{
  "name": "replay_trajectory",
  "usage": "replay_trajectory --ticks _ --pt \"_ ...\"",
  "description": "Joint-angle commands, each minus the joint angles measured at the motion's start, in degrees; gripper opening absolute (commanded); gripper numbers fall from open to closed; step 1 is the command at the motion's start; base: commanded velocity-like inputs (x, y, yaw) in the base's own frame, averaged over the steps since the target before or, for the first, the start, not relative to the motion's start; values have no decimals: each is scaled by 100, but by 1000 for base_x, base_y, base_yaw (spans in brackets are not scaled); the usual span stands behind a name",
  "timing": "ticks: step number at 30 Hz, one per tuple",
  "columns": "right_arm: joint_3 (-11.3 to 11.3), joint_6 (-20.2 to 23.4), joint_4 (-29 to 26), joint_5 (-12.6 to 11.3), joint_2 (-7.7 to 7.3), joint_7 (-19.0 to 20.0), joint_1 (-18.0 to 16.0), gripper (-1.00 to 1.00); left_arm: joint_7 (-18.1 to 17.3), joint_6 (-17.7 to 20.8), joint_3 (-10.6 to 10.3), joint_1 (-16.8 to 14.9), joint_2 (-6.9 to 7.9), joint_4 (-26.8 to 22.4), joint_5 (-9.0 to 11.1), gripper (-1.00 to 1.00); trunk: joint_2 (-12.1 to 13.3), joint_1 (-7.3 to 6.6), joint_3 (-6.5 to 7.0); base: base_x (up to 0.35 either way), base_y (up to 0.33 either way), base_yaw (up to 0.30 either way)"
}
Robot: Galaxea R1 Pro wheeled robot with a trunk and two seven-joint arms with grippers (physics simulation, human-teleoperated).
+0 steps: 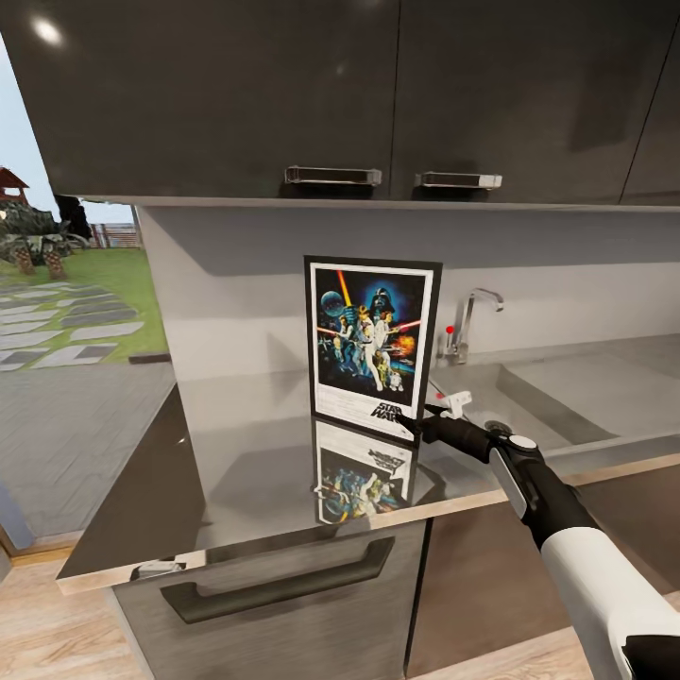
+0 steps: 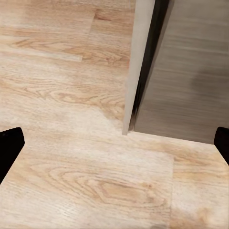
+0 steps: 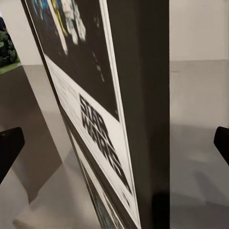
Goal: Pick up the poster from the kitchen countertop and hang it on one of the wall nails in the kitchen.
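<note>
We see the upright rectangular Star Wars poster [image 1: 374, 346], thin black frame and white border around colourful figures on dark blue, standing on its lower edge on the glossy dark grey kitchen countertop [image 1: 236, 444] with its pale wood front edge, its picture mirrored in the slab below it. Our right gripper [image 1: 416, 422] reaches in from the right on its black and white arm, meeting the poster's lower right corner; in the right wrist view the poster [image 3: 95, 114] stands edge-on between the two dark fingertips [image 3: 9, 148], which sit far apart at either side, so the jaws are spread wide around it and not closed. Behind, a chrome tap [image 1: 472, 321] rises beside the recessed sink [image 1: 567, 387]. In the left wrist view the left gripper's fingertips [image 2: 9, 148] also sit wide apart, above pale wooden floorboards [image 2: 71, 157] beside a grey cabinet panel [image 2: 186, 71].
</note>
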Motion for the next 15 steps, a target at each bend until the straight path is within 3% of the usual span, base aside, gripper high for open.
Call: replay_trajectory --ticks 1,15 --pt "14 54 -5 -60 -6 0 -3 -100 -34 -10 16 -1 -3 -2 -2 100 -3 0 -5 0 0 0" --pt "14 57 -5 -68 -7 0 -3 -100 -34 -10 16 -1 -3 -1 -2 100 -3 0 -5 0 0 0"
